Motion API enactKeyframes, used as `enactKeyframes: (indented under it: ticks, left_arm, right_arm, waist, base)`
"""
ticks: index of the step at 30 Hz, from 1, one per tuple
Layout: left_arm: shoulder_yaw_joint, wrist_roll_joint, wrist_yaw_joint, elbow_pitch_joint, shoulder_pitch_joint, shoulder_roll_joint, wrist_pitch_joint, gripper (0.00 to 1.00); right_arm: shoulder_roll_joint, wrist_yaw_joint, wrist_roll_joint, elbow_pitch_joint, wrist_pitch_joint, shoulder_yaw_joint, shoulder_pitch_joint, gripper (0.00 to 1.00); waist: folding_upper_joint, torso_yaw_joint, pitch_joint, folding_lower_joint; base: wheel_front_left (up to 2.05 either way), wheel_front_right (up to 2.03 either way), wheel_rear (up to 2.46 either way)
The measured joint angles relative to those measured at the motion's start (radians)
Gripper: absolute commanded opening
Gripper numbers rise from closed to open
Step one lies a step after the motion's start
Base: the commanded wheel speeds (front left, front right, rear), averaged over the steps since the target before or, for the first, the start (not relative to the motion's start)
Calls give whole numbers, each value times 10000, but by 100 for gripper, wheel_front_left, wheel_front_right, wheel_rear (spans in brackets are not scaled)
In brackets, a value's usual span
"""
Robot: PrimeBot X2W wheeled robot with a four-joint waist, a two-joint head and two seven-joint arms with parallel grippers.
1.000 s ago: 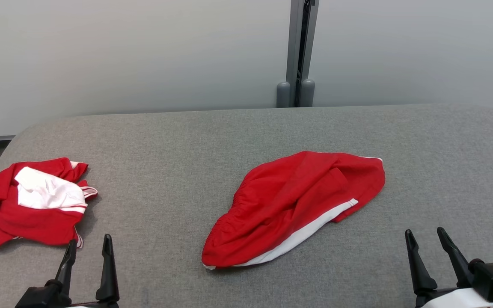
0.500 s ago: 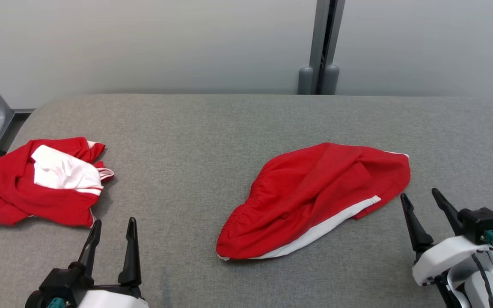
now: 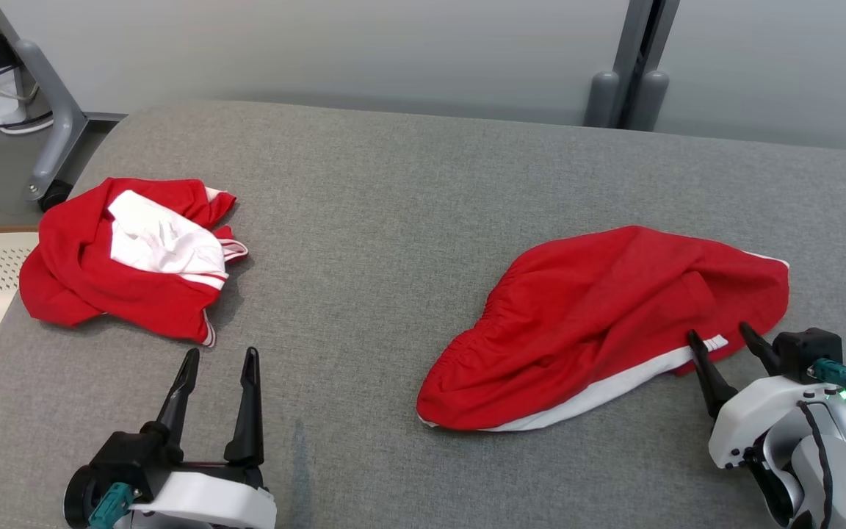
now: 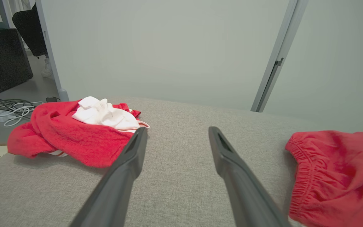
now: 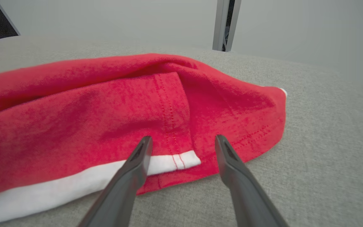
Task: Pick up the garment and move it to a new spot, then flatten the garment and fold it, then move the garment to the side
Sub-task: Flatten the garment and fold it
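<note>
Approaching hand: the right hand is seen at 4 o'clock of the head view, its fingers spread as wide as they go, with nothing held.
Garment: the red shorts are laid loosely bunched on the grey worktop, at 3 o'clock of the head view's centre.
Long axis: it is run from the gathered waistband at 8 o'clock to the leg hem at 2 o'clock, with the white stripe along the near edge.
Key relation: in the right wrist view the stripe's end is framed between the two fingers, and the bulk of the cloth is spread toward 10 o'clock. Contact cannot be told.
Other hand: the left hand is held fully open and empty at 7 o'clock, well apart from the red shorts. A second garment is found at its 11 o'clock.
Nearer arm: the right, by a clear margin.
Step judged: the first pick-up is not yet made, and a closing on the hem corner is called for.
</note>
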Motion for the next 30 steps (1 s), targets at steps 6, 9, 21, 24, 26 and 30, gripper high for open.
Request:
enactKeyframes:
  ticks: [6, 9, 21, 24, 26, 30]
  left_arm:
    - [-8, -6, -17, 15, -122, -6, 0, 100]
    - [-40, -27, -6, 56, -150, -8, 0, 100]
    - [105, -115, -23, 257, 133, -12, 2, 100]
    - [169, -163, -113, 293, 268, -12, 0, 100]
    - [205, -169, -128, 322, 310, -13, 0, 100]
    - [272, -169, -244, 399, 309, -17, 0, 100]
  right_arm:
    - [88, 0, 481, 823, -6, 397, -311, 5]
    - [92, 0, 685, 1009, -8, 610, -416, 0]
    - [157, 0, 897, -1659, -23, 6, 949, 0]
    - [198, 0, 882, -2533, -21, -263, 1726, 0]
    - [205, 0, 825, -3066, -21, -380, 2235, 0]
    - [257, 0, 777, -4029, -23, -790, 3196, 0]
  waist:
    - [0, 128, 138, 0]
    - [0, 113, 164, -1]
    - [0, -505, -444, 0]
    - [0, -813, -585, 0]
    - [0, -1033, -650, 0]
    - [0, -1459, -719, 0]
  base:
    - [0, 0, 0]
    - [0, 0, 0]
    - [0, 0, 0]
    - [0, 0, 0]
    - [0, 0, 0]
    - [0, 0, 0]
